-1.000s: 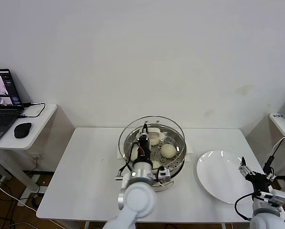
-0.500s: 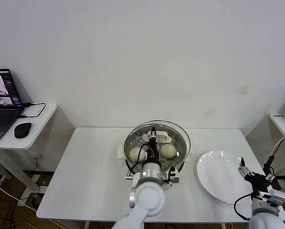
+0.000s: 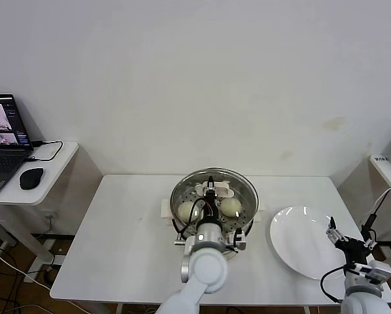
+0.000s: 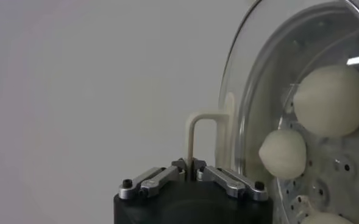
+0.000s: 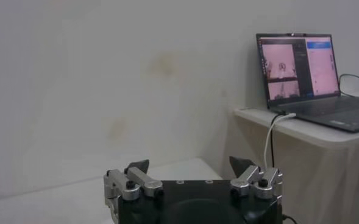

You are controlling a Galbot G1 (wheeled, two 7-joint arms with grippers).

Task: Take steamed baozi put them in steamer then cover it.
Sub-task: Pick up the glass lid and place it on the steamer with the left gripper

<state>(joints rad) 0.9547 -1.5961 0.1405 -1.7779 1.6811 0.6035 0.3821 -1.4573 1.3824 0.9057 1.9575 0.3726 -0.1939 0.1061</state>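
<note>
The steamer (image 3: 246,221), a shiny steel pot on a cream base, stands mid-table. The glass cover (image 3: 240,191) lies over its top. My left gripper (image 3: 210,198) is shut on the cover's cream handle (image 3: 218,190). Through the glass I see white baozi (image 3: 231,207) (image 3: 185,211), one on each side of the gripper. In the left wrist view the gripper (image 4: 189,164) pinches the handle (image 4: 197,129), with the cover's rim (image 4: 239,103) and baozi (image 4: 331,100) beyond it. My right gripper (image 3: 348,235) is open and empty beside the plate; the right wrist view (image 5: 191,165) shows it too.
An empty white plate (image 3: 300,247) lies on the table's right side. A side table at the far left holds a laptop (image 3: 2,140) and a mouse (image 3: 31,177). Another laptop shows in the right wrist view (image 5: 298,67). A wall is behind the table.
My left gripper has carried the cover rightward and down, from tilted over the pot's left side to lying centred over the steamer. The right arm has not moved.
</note>
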